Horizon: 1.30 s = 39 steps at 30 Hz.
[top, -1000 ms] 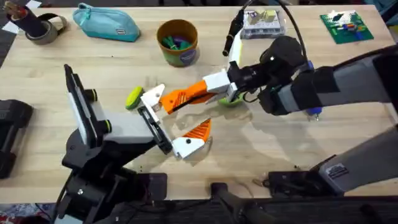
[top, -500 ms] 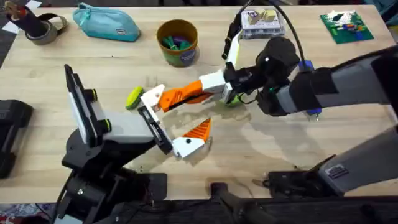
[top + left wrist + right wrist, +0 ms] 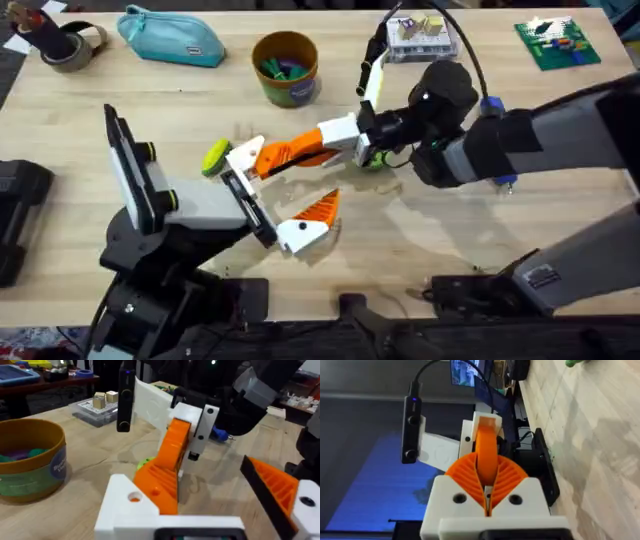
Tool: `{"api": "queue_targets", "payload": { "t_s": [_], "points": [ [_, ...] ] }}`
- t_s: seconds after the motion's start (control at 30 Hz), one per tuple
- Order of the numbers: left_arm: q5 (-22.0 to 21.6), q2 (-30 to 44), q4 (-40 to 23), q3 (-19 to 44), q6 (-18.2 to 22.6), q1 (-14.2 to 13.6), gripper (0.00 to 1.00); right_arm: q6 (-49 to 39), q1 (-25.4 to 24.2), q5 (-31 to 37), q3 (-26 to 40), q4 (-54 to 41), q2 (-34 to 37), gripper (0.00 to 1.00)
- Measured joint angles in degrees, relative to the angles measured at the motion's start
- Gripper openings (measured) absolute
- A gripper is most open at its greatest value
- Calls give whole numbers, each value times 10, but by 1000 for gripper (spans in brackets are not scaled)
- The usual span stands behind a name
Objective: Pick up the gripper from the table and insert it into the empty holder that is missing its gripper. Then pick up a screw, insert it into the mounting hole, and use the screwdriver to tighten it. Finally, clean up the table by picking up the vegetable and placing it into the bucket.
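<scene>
1. Seating the gripper (image 3: 292, 152) into the holder (image 3: 243, 157) looks like the step in hand: the right gripper (image 3: 330, 143) has its white-and-orange fingers closed on the small orange wedge, whose broad end reaches out beyond the fingertips to the white mount block.
2. In the left wrist view the gripper (image 3: 170, 467) leans against the holder (image 3: 131, 510), its lower end just beside the mounting hole (image 3: 134, 496); whether it is fully home I cannot tell.
3. The left gripper (image 3: 275, 200) stands wide apart and holds nothing: one jaw block is the holder itself, the other carries the ribbed orange finger (image 3: 319, 209), which sits well to the side of the right fingertips.
4. My judgement: the next move calls for a straight push along the wedge's length until it beds in the slot, then a release that does not drag it back out. A tilt could jam it or block the hole.
5. Only after that come the screw and the screwdriver (image 3: 492, 140), which appears as blue behind the right wrist, back from its fingers.
6. A yellow-green vegetable (image 3: 215, 157) lies just beyond the holder, past the wedge's broad end. Another green piece (image 3: 375, 161) sits under the right fingers' base.
7. The bucket (image 3: 286, 67) stands well off to the far side of the fingers, with a teal pouch (image 3: 170, 37) further along and a parts box (image 3: 423, 38) nearby. None crowds the insertion.
</scene>
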Motion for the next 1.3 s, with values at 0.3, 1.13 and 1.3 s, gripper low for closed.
{"api": "queue_targets", "payload": {
  "t_s": [0.3,1.13,1.3],
  "points": [
    [0,0,0,0,0,0,990,-4,5,-7,37,-30,17,21],
    [-4,0,1,0,3,0,990,-57,19,-31,82,-114,17,21],
    [-4,0,1,0,2,0,990,-74,19,-38,94,-153,17,21]
  ]
}}
